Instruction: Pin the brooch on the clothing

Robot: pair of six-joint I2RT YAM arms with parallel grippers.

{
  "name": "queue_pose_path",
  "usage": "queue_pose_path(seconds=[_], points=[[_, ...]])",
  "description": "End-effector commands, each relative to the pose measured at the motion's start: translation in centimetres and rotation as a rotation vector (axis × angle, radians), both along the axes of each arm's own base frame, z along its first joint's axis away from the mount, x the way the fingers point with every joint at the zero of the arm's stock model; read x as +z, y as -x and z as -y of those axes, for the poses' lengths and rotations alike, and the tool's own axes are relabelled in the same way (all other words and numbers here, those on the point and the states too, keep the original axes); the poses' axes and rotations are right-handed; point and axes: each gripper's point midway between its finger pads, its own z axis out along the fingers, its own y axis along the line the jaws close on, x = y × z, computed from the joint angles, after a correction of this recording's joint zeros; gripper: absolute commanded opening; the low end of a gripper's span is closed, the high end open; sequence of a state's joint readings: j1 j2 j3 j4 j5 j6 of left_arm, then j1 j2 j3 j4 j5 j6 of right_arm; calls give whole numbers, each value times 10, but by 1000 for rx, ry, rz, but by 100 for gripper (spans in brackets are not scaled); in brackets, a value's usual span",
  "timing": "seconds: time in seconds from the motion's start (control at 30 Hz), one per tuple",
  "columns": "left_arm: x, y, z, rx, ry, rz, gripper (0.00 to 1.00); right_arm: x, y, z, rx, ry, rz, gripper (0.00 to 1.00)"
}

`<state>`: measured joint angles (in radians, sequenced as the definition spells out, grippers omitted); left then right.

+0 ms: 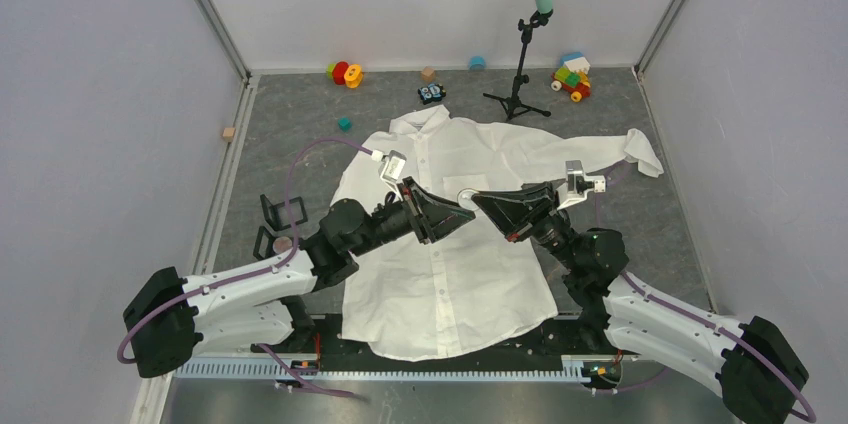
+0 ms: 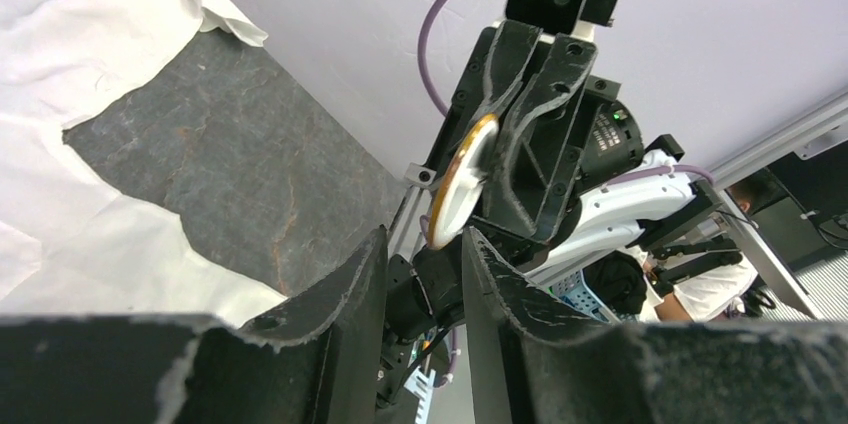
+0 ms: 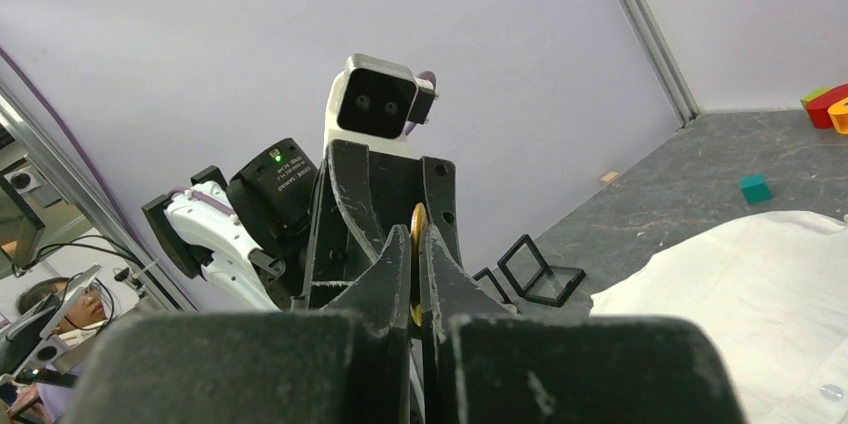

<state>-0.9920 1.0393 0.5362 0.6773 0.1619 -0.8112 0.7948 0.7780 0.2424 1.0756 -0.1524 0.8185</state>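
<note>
Operator: Left gripper (image 2: 424,240), black fingers (image 2: 340,309), nearest the left wrist lens: state?

Technician: Parted by a narrow gap. The lower edge of the round white gold-rimmed brooch (image 2: 462,176) sits at that gap; contact cannot be confirmed.

Operator: Right gripper (image 3: 414,236)?

Technician: Clamped on the brooch, disc edge-on between its fingers, held above the large white button-up shirt (image 1: 440,279).

Operator: Shirt position?

Technician: Spread flat, front up, collar away from the arm bases, on the dark grey stone-patterned tabletop (image 1: 300,114). Both grippers meet tip to tip over its chest.
</note>
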Motion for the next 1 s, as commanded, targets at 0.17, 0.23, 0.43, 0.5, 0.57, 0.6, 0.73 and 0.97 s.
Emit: queue_pose_path(seconds=[0.17, 0.23, 0.43, 0.5, 0.57, 0.6, 0.73, 0.97], points=[[46, 8, 2, -35, 131, 53, 33, 10, 4, 5, -4, -44, 24, 0], [46, 8, 3, -38, 129, 49, 25, 9, 4, 5, -2, -43, 21, 0], [42, 6, 6, -38, 121, 37, 5, 8, 4, 3, 3, -37, 18, 0], [40, 5, 5, -31, 118, 32, 2, 5, 4, 3, 4, -26, 14, 3], [35, 4, 5, -23, 98, 26, 2, 0, 3, 2, 1, -4, 7, 27], [31, 3, 5, -18, 81, 18, 2, -2, 3, 2, -3, 5, 1, 34], [5, 4, 5, -22, -54, -22, 2, -13, -1, 7, -46, 50, -16, 64], [-27, 14, -5, -75, -179, -102, 2, -35, -10, 11, -113, 233, -36, 95]])
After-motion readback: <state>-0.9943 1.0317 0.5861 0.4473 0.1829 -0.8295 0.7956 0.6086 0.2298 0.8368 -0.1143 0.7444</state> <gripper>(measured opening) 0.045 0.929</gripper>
